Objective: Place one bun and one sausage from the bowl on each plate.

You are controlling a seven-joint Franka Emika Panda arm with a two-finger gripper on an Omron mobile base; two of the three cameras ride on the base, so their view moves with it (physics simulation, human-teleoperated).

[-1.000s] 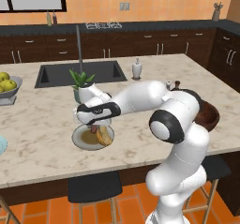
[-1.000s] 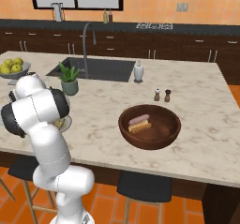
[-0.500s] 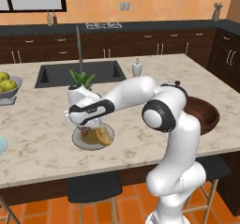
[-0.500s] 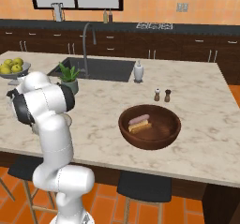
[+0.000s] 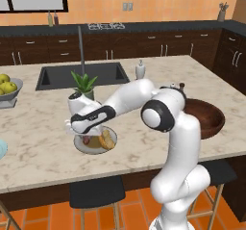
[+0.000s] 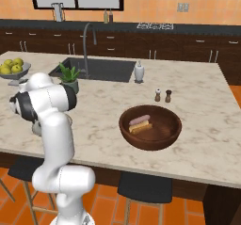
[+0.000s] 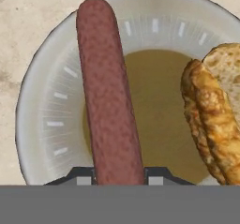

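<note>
Marbled island surface (image 5: 43, 152) in a dark-cabinet kitchen with orange walls; I see a sink (image 5: 81, 75) and a potted plant (image 5: 84, 84) set into and on its far side. From the left base view, my arm rises at lower right, bends at the elbow, and reaches left and down so that the end effector (image 5: 88, 130) hangs just above the plate (image 5: 81, 146). From the right base view, the arm's shoulder and elbow block the plate.

In the hand view, the sausage (image 7: 108, 96), reddish brown and finely mottled, runs from between the two dark fingertips (image 7: 82, 177) out across the plate's pale ribbed rim and tan centre. The tips sit close on either side of its near end, so I read the end effector as clenched on the sausage. Beside it on the plate lies a bun (image 7: 216, 120), golden brown, split, apart from the sausage.

The bowl (image 6: 150, 127), dark reddish wood, stands well to the right on the surface; inside it lie one more sausage (image 6: 140, 120) and bun (image 6: 141, 127), touching. Salt and pepper shakers (image 6: 163, 95) stand just behind it.
</note>
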